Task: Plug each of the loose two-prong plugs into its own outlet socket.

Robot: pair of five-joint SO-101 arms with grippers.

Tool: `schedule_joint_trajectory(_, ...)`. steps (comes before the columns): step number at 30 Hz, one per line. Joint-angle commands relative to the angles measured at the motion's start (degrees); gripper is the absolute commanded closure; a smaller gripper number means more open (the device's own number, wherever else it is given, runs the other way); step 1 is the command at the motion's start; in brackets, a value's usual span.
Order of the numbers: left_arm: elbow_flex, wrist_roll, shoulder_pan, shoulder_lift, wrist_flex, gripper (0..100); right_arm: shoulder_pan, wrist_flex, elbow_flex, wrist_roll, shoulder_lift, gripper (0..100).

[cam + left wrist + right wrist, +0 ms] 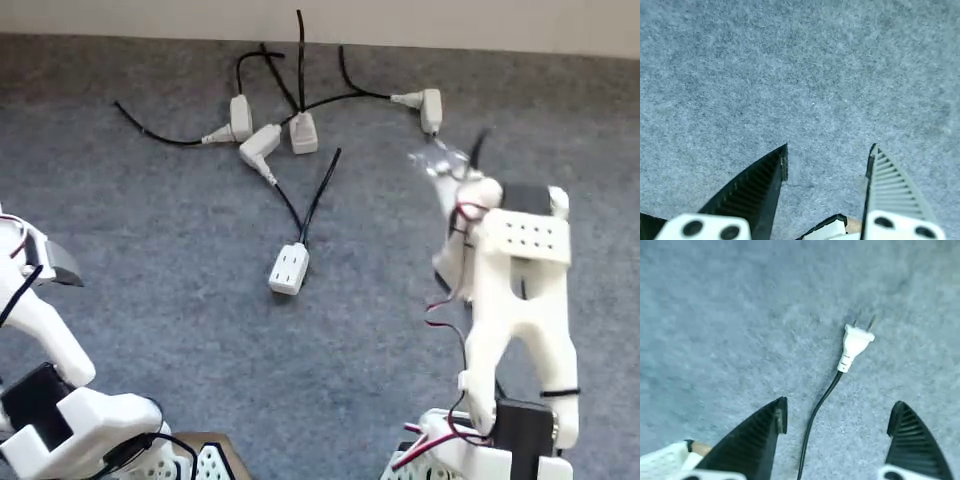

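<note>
- The right gripper [840,402] is spread wide and holds nothing. A two-prong plug [856,340] lies flat on the grey worktop [715,315] beyond its fingertips, with the black cord [813,422] running back between the jaws.
- The left gripper [829,146] is partly open and empty, over bare worktop.
- In the high view an outlet socket [288,268] lies mid-worktop. At the far side lie tangled white cord ends [262,143]; at least one is a box-shaped socket.

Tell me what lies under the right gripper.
A white two-prong plug lies on the grey carpet, prongs pointing away from the open right gripper, its black cord running between the fingers. Its other end is hidden behind the gripper.
</note>
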Motion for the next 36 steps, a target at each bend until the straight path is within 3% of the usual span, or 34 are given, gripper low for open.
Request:
schedule_joint_trajectory(1,-0.22,-0.18,1.01,-0.31,0.35,74,1.8,-7.87,6.9,4.48,-2.59,69.2)
schedule_joint_trajectory(12,1.54,-0.18,0.75,-0.22,0.26,74,3.12,-41.8,28.09,8.35,-2.33,75.1)
schedule_joint_trajectory(17,2.95,-0.18,0.92,-0.22,0.09,74,3.03,-48.92,35.56,8.44,-2.33,75.5)
schedule_joint_trajectory(25,2.95,-0.26,0.66,-0.22,0.09,74,3.21,-49.1,38.02,8.09,-2.68,96.7)
schedule_joint_trajectory(30,2.42,-0.35,0.57,-0.22,0.09,74,1.19,-46.55,31.43,-2.29,-3.12,97.9)
schedule_joint_trajectory(36,2.33,-0.44,-4.0,-0.22,-2.02,74,-10.33,-26.51,9.36,-17.05,-2.59,97.9)
